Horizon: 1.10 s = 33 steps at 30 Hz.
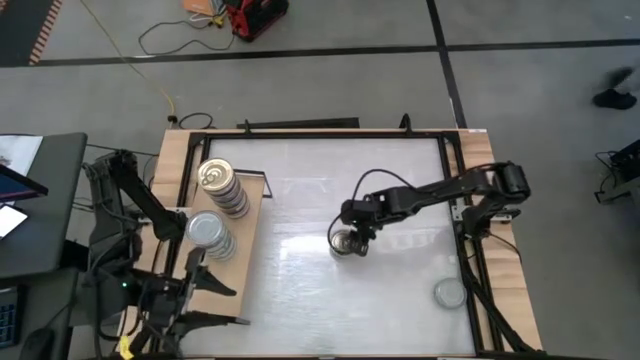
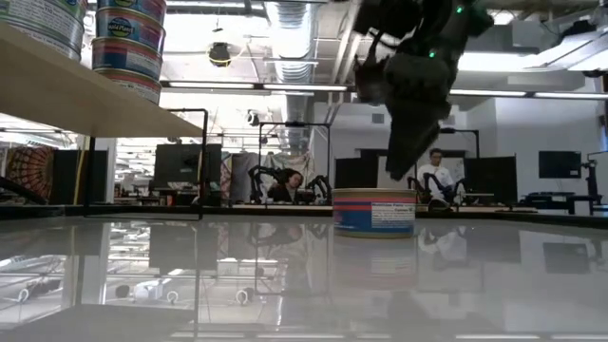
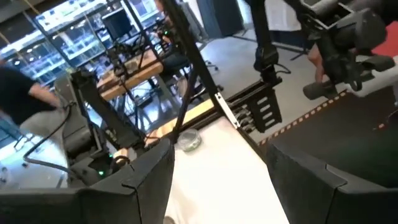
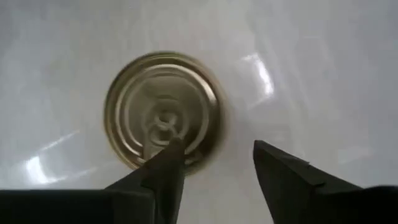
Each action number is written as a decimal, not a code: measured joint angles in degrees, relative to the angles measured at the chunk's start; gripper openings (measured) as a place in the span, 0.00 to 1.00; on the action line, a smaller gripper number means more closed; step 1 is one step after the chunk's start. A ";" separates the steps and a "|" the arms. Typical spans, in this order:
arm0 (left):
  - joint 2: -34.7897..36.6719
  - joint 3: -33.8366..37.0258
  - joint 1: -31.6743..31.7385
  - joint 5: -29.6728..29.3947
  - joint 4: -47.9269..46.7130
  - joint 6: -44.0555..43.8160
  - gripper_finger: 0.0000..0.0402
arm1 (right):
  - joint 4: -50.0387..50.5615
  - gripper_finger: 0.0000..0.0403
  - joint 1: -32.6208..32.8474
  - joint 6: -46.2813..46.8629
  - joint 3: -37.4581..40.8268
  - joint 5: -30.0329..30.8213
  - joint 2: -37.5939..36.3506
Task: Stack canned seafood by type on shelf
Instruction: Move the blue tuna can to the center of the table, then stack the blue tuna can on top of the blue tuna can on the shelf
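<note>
Right gripper (image 1: pixel 352 243) is hovering over a gold-top tin (image 4: pixel 163 111) mid-table, jaws parted to a medium gap, holding nothing. In the right wrist view one finger is overlapping the tin's lid and the other is sitting off to its side over bare table, so it's not straddling the tin yet. Low view: the tin is sitting flat on the white tabletop (image 1: pixel 300 300), gripper right above it.

Left gripper (image 3: pixel 217 186) is parked beside the shelf (image 1: pixel 252 215), well apart from the working gripper, jaws partly open and empty.

Progress: two stacks are standing on the shelf, across the table from the right gripper: a gold-top stack (image 1: pixel 220 185) and a silver-top stack (image 1: pixel 208 235), several tins each. Looks mostly done. Still off the shelf: this gold-top tin, plus one silver-top tin (image 1: pixel 449 293) lying near the table edge by the right arm's base. My read is two tins left.
</note>
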State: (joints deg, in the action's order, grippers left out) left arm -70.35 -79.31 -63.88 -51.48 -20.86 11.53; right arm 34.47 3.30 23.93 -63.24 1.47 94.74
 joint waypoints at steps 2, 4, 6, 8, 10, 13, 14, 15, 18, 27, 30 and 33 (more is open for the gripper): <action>0.00 0.00 0.77 -0.04 -0.91 -1.13 0.60 | -0.66 0.55 -0.60 -0.35 0.00 -1.23 1.85; 0.00 0.00 1.41 -0.27 -1.25 -1.99 0.60 | -0.51 0.53 -1.49 -1.26 0.00 -2.59 3.44; 0.00 0.00 1.62 -1.16 -1.68 -2.66 0.60 | -0.73 0.51 -2.33 -1.88 0.00 -4.27 4.36; 0.00 0.00 1.63 -1.88 -1.88 -3.33 0.60 | -1.23 0.46 -3.22 -2.65 -0.01 -5.56 4.82; 0.00 0.00 1.59 -2.54 -2.18 -3.50 0.60 | -1.06 0.40 -4.00 -2.80 -0.02 -6.19 4.88; 0.00 0.00 1.59 -3.15 -2.45 -3.80 0.60 | -0.37 0.28 -5.21 -2.58 0.00 -6.38 4.82; 0.00 0.00 1.61 -3.32 -2.43 -3.85 0.60 | 0.00 0.24 -5.60 -2.48 0.00 -6.39 4.77; 0.00 0.00 1.62 -3.41 -2.45 -3.88 0.60 | 0.42 0.20 -5.98 -2.35 0.00 -6.37 4.72; 0.00 0.00 1.62 -3.41 -2.44 -4.36 0.60 | 1.47 0.08 -7.10 -1.52 0.00 -6.32 4.83; 0.00 0.00 1.59 -4.04 -2.82 -4.90 0.60 | 3.90 0.09 -11.48 -0.81 3.02 -5.68 5.56; 0.00 0.00 1.62 -5.59 -3.08 -4.76 0.60 | 3.25 0.08 -13.82 -2.06 2.61 -5.51 4.75; 0.00 0.00 1.61 -6.32 -3.99 -5.56 0.60 | 6.26 0.06 -16.32 -3.37 2.71 -5.35 3.06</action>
State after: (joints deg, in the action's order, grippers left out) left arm -70.35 -79.31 -62.26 -57.80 -24.85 5.98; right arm 40.73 -13.03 20.56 -60.53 -3.88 97.79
